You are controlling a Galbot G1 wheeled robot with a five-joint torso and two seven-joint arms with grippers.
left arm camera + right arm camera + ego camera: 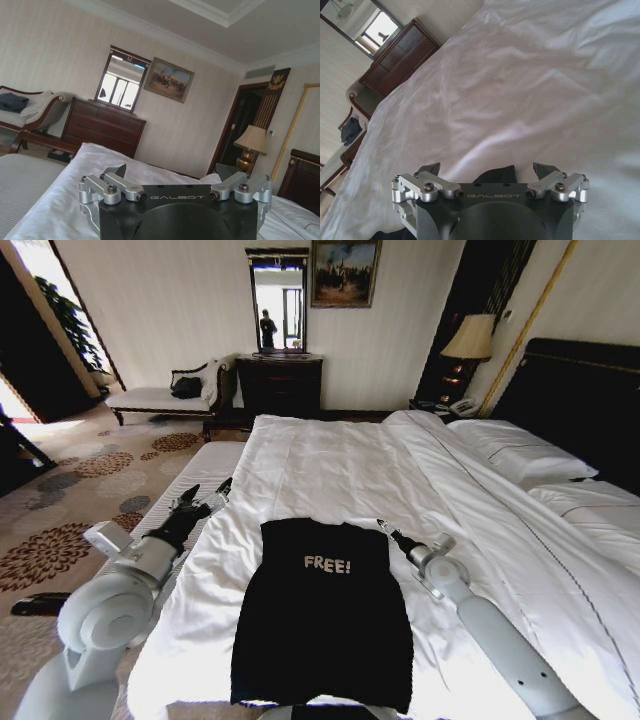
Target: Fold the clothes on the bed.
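Both grippers hover with fingers spread, grasping nothing: the right gripper [383,527] sits just beside the upper right corner of the T-shirt [322,615], its open tips in the wrist view framing a bit of black cloth, and the left gripper [205,498] hangs off the bed's [330,465] left edge, well apart from the cloth. Nearest the robot, the black shirt lies face up on the white duvet, sleeveless and spread out flat at full width. Folding looks not yet started; the lengthwise fold appears still to come. Beyond lie pillows [520,452] and a dresser [279,386].
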